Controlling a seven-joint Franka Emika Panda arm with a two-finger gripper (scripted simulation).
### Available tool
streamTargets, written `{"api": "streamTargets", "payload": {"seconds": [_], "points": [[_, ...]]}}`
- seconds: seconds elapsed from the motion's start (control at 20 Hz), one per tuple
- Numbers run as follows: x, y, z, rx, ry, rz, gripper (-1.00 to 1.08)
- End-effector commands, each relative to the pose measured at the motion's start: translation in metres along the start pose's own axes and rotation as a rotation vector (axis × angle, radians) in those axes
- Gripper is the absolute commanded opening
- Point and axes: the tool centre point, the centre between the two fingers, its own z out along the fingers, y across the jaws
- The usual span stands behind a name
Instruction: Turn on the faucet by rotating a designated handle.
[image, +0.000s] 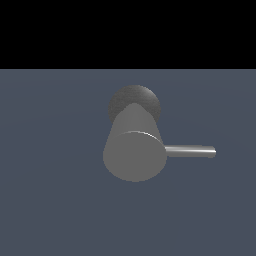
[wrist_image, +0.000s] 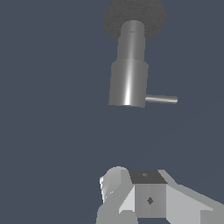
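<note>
Flat slate-blue ground carries the faucet (image: 134, 150); beyond it I see only black. Its handle (image: 191, 151) projects level toward the exterior view's right. My gripper (wrist_image: 131, 197) sits well apart from both in the wrist view; I cannot tell whether the jaws are parted. I judge rotation not yet begun: approach, contact and turn remain. No markings are legible.

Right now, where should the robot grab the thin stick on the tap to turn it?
Probably near the free tip of the handle, coming across it. It is a thin straight rod sticking sideways from the thick faucet, so its far end turns easiest. The tool is apart from it.
</note>
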Motion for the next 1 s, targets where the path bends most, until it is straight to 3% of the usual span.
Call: {"api": "streamTargets", "payload": {"seconds": [0.0, 0.25, 0.45, 0.7, 0.95], "points": [[0.000, 0.000, 0.000, 0.000, 0.000, 0.000, -1.00], [0.001, 0.000, -0.002, 0.025, 0.014, -0.001, -1.00], [0.002, 0.002, -0.007, 0.082, 0.048, -0.002, -1.00], [0.006, 0.005, -0.018, 0.199, 0.118, -0.003, -1.00], [0.010, 0.014, -0.036, 0.364, 0.223, 0.000, -1.00]]}}
